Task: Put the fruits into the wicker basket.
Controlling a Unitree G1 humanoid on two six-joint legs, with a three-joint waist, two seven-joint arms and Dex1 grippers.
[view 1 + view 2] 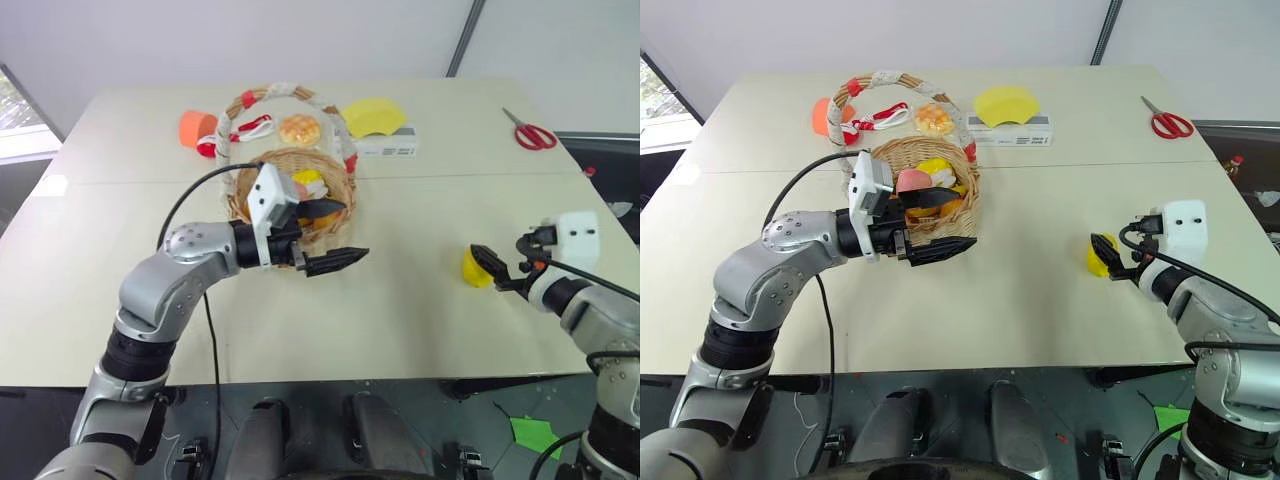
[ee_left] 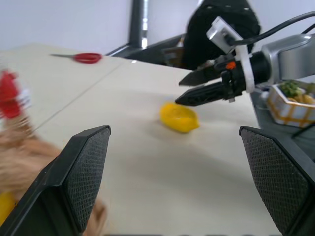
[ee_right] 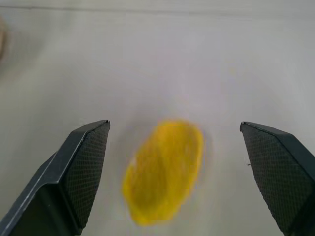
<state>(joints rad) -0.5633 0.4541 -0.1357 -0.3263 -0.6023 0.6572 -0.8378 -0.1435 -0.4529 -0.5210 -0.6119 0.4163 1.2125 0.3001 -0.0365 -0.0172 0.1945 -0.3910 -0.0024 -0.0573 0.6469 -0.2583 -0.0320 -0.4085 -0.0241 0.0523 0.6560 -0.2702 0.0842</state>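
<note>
The wicker basket [image 1: 343,187] stands at mid-table with a pink peach [image 1: 912,181] and a red-and-yellow mango [image 1: 948,207] inside it. My left gripper [image 1: 350,230] hangs open and empty just in front of the basket, pointing to the right. An oval yellow lemon [image 1: 470,270] lies on the table at the right. My right gripper [image 1: 487,268] is low over the table with its fingers spread wide on either side of the lemon [image 3: 165,169], not closed on it. In the left wrist view, the lemon [image 2: 179,118] rests just under the right gripper's fingertips [image 2: 189,96].
Behind the basket sit a golden-brown bun [image 1: 299,129], an orange cup [image 1: 197,127] and a yellow wedge block [image 1: 372,116] on a white box [image 1: 388,147]. Red scissors [image 1: 530,133] lie at the far right. The table's right edge is close to the right arm.
</note>
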